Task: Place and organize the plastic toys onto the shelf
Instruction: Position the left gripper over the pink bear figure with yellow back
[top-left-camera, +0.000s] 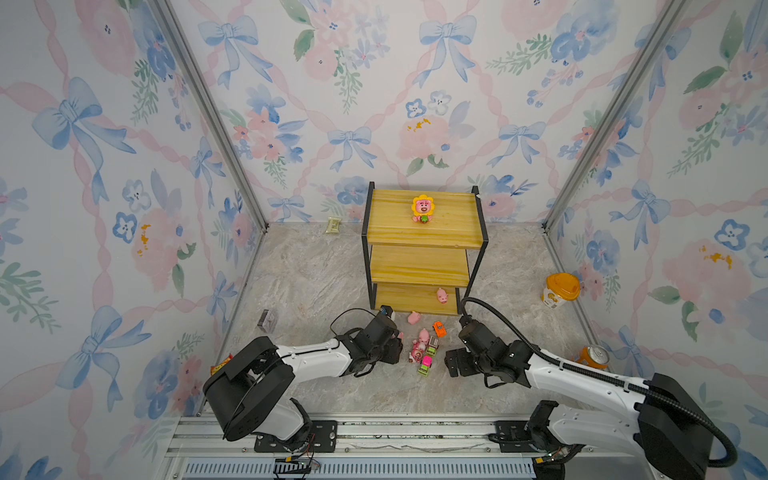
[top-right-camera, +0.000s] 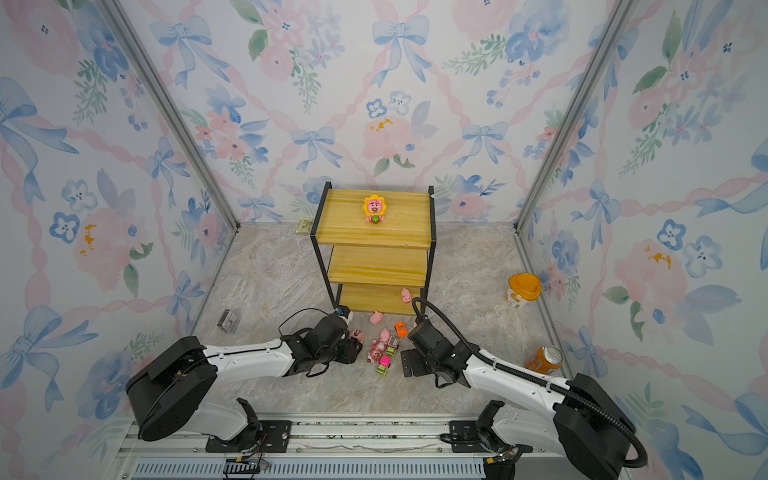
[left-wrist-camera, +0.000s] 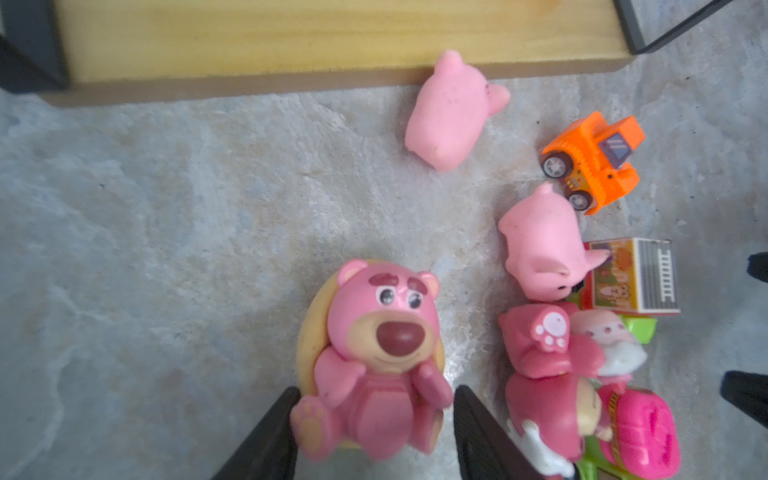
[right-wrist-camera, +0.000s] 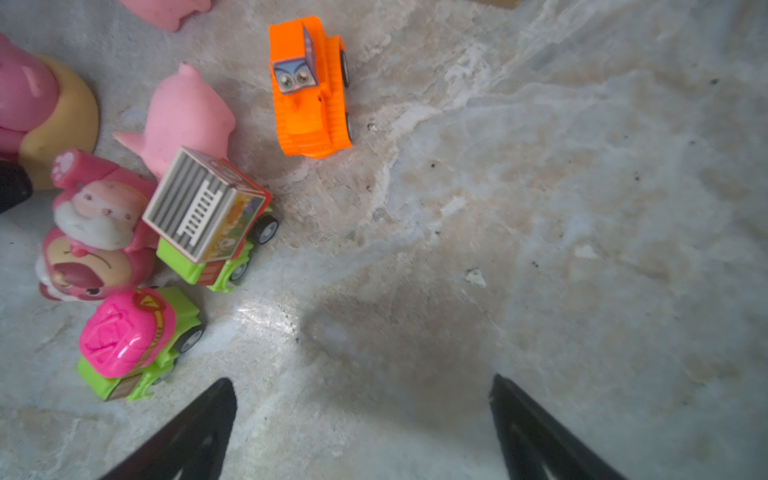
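You have the left gripper (left-wrist-camera: 376, 392) down at the pink bear (left-wrist-camera: 386, 340), which in both top views is a little below the middle of the frame, on the table in front of the shelf (top-left-camera: 424, 235). Its fingers stand partly apart, one on each side of the bear's legs and very near to them; whether they press on it I cannot tell. For a good grip, I think you should centre the bear between the fingers and close on the body, not on the smooth yellowish backing, which may slip. Then lift straight up, because a pile of toys is just beside: another bear (left-wrist-camera: 552, 374) on its side, a pig (left-wrist-camera: 540, 245), the red-green truck (left-wrist-camera: 631, 274) and the pink-green car (left-wrist-camera: 640, 432) lie close together, and a sideways move could drag them. The orange car (left-wrist-camera: 592, 162) is near, and one more pig (left-wrist-camera: 451, 112) lies just in front of the bottom board. On the shelf, the sunflower bear (top-left-camera: 422, 209) stands on top and a small pig (top-left-camera: 442, 296) sits at the right end of the bottom board. The right gripper (right-wrist-camera: 361, 378) hangs wide open and empty over bare table right of the pile. The yellow-lidded cup (top-left-camera: 561, 291) stands well apart at the right.
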